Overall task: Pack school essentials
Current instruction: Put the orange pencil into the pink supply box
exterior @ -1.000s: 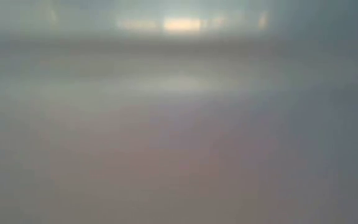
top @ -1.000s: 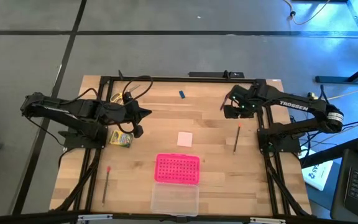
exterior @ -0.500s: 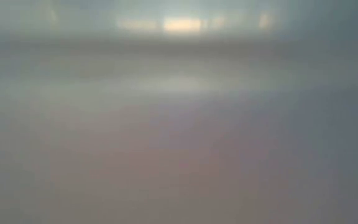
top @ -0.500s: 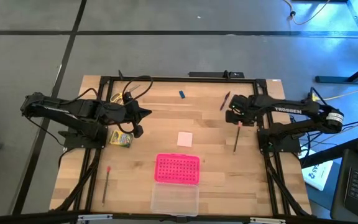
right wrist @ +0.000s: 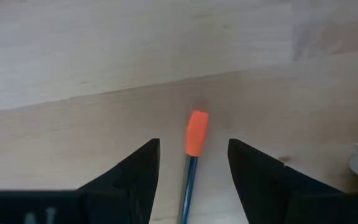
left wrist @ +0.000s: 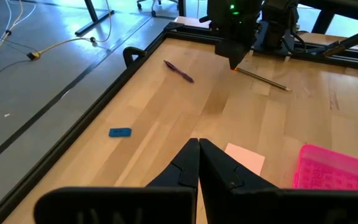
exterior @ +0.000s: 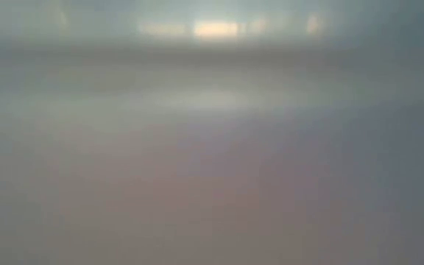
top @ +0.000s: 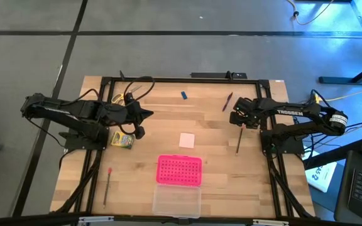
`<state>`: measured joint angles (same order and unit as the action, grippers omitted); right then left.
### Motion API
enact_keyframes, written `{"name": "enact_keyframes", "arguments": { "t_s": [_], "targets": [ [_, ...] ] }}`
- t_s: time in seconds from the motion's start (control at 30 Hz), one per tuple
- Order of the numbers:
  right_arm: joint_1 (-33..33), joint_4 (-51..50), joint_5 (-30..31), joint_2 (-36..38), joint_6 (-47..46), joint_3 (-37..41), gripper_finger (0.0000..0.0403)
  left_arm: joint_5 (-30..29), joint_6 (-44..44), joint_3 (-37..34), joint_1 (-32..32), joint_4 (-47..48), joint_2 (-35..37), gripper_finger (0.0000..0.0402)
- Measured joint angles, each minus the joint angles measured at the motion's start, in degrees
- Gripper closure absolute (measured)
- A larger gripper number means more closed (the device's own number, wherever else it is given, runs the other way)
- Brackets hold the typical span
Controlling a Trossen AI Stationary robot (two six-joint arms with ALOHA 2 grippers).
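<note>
Wooden bench (top: pixel 212 157) carries a pencil (top: pixel 238 139) near its right edge. Right claw (right wrist: pixel 190 163) hangs over the pencil's orange tip (fingers apart, straddling it, gripping nothing). Left claw (left wrist: pixel 198 163) waits closed and empty beside the crayon box (top: pixel 122 139).

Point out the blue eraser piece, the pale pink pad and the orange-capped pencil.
blue eraser piece (left wrist: pixel 120 132): left wrist view, its middle.
pale pink pad (top: pixel 186 140): high view, its centre.
orange-capped pencil (right wrist: pixel 196 132): right wrist view, its orange cap.
</note>
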<state>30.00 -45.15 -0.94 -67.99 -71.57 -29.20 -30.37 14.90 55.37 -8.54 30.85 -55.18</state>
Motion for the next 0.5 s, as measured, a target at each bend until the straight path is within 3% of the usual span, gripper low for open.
{"name": "enact_keyframes", "arguments": {
  "t_s": [0.5],
  "targets": [
    [0.0, 3.7, 1.6, 0.1, -1.8, 3.7, 0.0212, 0.0, 0.0, 0.0, 0.0, 0.0, 0.0, 0.0401]
  ]
}}
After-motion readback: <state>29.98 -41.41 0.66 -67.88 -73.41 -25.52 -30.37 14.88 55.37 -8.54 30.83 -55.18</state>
